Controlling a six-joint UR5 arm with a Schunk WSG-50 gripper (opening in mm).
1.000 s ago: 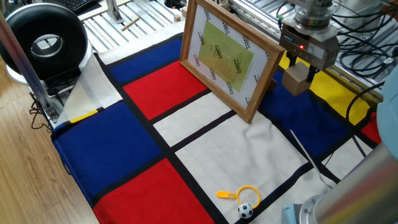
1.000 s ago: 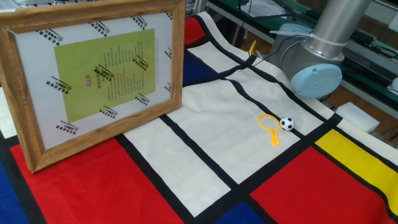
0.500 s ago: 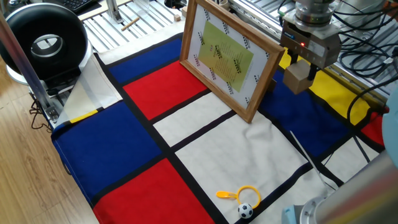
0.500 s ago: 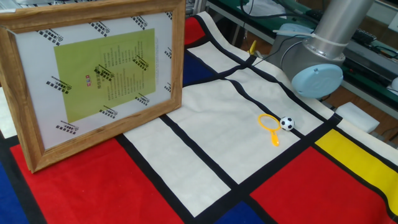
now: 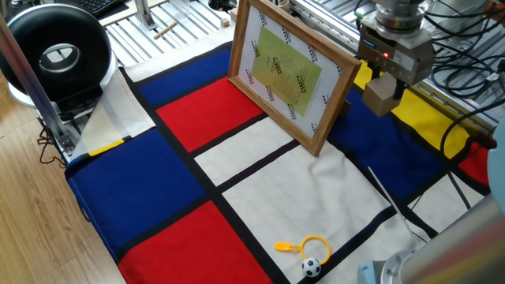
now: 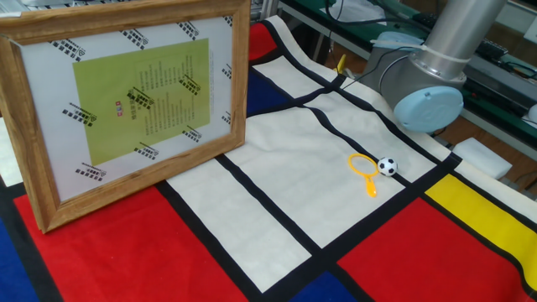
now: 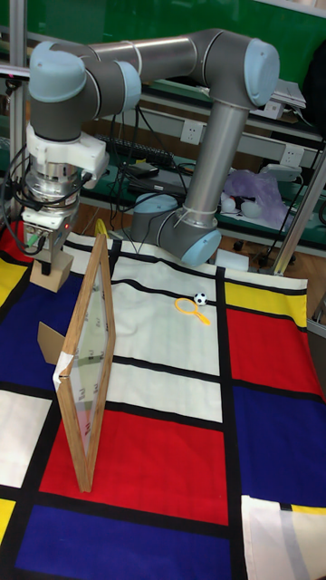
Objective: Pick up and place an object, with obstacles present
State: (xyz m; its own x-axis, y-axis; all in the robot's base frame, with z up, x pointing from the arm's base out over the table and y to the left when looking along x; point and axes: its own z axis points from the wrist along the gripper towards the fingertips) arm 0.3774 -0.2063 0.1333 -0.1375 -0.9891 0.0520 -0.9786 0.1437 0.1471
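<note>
A small plain light-tan wooden cube (image 5: pixel 379 96) hung clamped in the end effector (image 5: pixel 382 85), above the blue cloth behind the picture frame (image 5: pixel 290 69). The frame, wooden with a white mat and a yellow-green printed sheet, stood upright, leaning slightly back on its rear prop.

A cloth (image 5: pixel 197 177) of red, blue, white and yellow blocks with black bands covers the tabletop. A yellow ring (image 5: pixel 314 245) with a short handle lies on a white block, a tiny black-and-white football (image 5: pixel 312 267) just beside it. A round black device (image 5: pixel 55 55) stands past the cloth's edge.
</note>
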